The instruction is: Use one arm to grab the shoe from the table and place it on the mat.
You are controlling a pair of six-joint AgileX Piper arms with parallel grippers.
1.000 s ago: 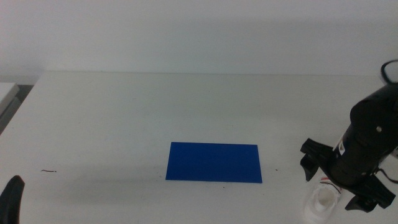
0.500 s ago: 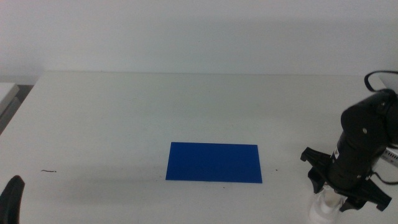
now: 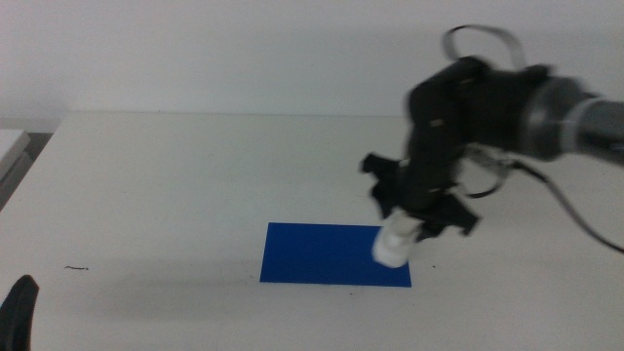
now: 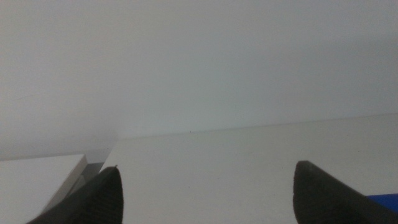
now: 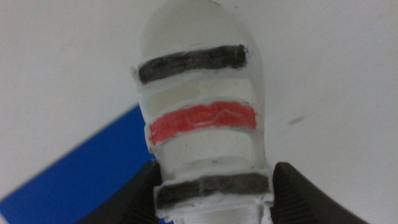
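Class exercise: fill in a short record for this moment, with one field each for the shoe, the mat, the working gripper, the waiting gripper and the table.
shoe: white sneaker, black, red and black straps, held above the mat's right end
mat: blue rectangle, flat on the table
working gripper: right gripper, shut on the sneaker's middle
waiting gripper: left gripper, open, at the table's near left edge
table: white tabletop

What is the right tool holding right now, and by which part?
The right tool holds the shoe by the sides of its middle, beside the rearmost dark strap. The left tool holds nothing.
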